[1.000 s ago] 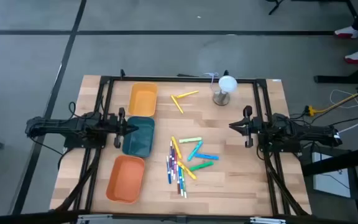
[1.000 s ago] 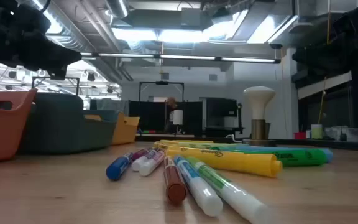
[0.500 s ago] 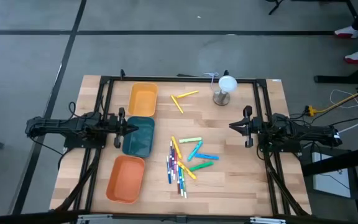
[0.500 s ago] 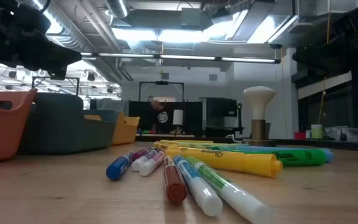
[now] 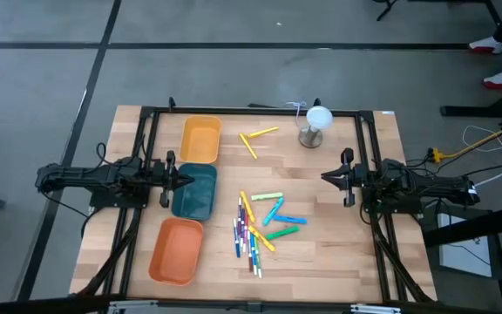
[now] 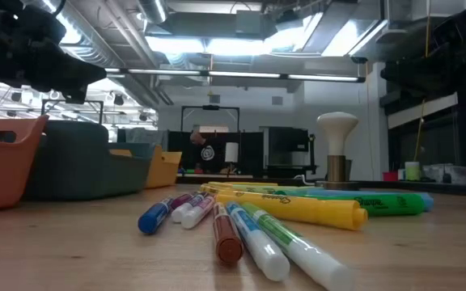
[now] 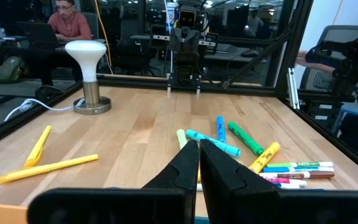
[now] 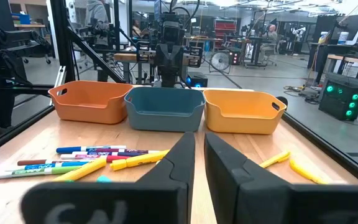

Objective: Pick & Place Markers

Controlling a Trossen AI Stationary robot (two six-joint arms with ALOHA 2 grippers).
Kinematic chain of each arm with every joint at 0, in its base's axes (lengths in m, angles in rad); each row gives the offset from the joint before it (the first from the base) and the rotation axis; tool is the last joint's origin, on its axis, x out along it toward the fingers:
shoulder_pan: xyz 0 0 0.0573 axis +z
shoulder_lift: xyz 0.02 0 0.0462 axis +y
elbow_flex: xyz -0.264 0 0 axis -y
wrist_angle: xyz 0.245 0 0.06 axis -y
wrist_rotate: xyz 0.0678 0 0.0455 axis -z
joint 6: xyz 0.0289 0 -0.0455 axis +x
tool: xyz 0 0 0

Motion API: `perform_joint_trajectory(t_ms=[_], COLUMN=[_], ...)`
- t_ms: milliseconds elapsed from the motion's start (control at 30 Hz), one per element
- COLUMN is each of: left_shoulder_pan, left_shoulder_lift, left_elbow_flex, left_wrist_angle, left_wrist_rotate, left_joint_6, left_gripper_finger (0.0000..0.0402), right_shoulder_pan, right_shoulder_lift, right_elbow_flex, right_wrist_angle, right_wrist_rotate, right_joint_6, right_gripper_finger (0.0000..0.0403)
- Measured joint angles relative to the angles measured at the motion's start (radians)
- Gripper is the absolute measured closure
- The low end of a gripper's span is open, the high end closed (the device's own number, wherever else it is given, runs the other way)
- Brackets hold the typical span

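Note:
Several markers (image 5: 255,227) in yellow, green, light blue, red, blue and purple lie flat in a loose heap on the wooden table's middle, also seen in the low view (image 6: 249,222). Two yellow markers (image 5: 256,139) lie apart toward the far edge. My left gripper (image 5: 184,180) hovers shut at the table's left, over the teal tray's rim, pointing level toward the heap (image 7: 253,152). My right gripper (image 5: 325,177) hovers shut at the table's right, pointing level toward the markers (image 8: 98,158). Neither touches anything.
Three trays stand in a row along the left: yellow (image 5: 200,139) at the far end, teal (image 5: 195,194) in the middle, orange (image 5: 177,250) nearest. A white mushroom lamp (image 5: 314,125) with a cord stands at the far right. A black frame (image 5: 251,111) rims the table.

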Motion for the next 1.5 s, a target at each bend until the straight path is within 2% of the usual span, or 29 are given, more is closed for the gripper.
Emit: perform_joint_trajectory(t_ms=[200,300,433,567,767,967,1167,1500], left_shoulder_pan=[0.0,0.0,0.0,0.0,0.0,0.0,0.0,0.0], left_shoulder_lift=[0.0,0.0,0.0,0.0,0.0,0.0,0.0,0.0], left_elbow_flex=[0.0,0.0,0.0,0.0,0.0,0.0,0.0,0.0], left_wrist_angle=[0.0,0.0,0.0,0.0,0.0,0.0,0.0,0.0], left_wrist_rotate=[0.0,0.0,0.0,0.0,0.0,0.0,0.0,0.0], left_joint_6=[0.0,0.0,0.0,0.0,0.0,0.0,0.0,0.0], left_gripper_finger=[0.0393,0.0389,0.039,0.0393,0.0389,0.0393,0.039,0.0393], right_shoulder_pan=[0.001,0.001,0.002,0.002,0.02,0.132,0.268,0.467], right_shoulder_lift=[0.029,0.074,0.18,0.338,0.598,0.842,1.055,1.287], right_elbow_flex=[0.008,0.081,0.266,0.491,0.798,1.023,1.18,1.215], right_wrist_angle=[-0.011,-0.042,-0.215,-0.41,-0.574,-0.678,-0.688,-0.662], right_wrist_rotate=[-0.002,0.0,0.0,0.0,0.0,0.001,0.0,0.0], right_joint_6=[0.0,0.0,0.0,0.0,0.0,0.0,0.0,0.0], right_gripper_finger=[0.0366,0.0366,0.0366,0.0366,0.0366,0.0366,0.0366,0.0366])
